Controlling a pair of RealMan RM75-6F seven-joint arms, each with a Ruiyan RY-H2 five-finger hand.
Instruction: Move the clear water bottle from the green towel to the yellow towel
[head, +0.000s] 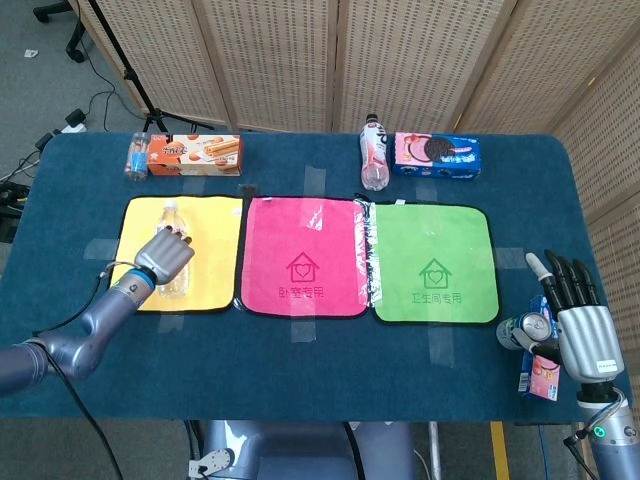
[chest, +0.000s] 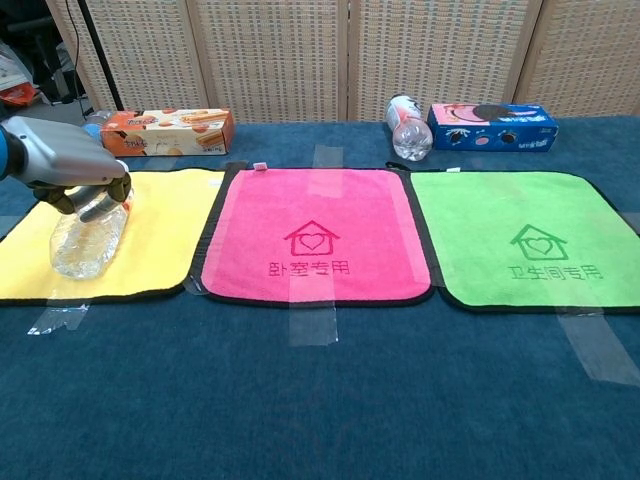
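Two hands show from the head view: the left hand (head: 166, 255) wraps its fingers over the clear water bottle (head: 172, 262) lying on the yellow towel (head: 215, 250), cap end toward the far edge; the right hand (head: 578, 315), fingers straight and apart, holds nothing, far across the table. From the chest view, the bottle's base tilts toward the camera under the left hand, directly over yellow cloth, so I judge release is next.
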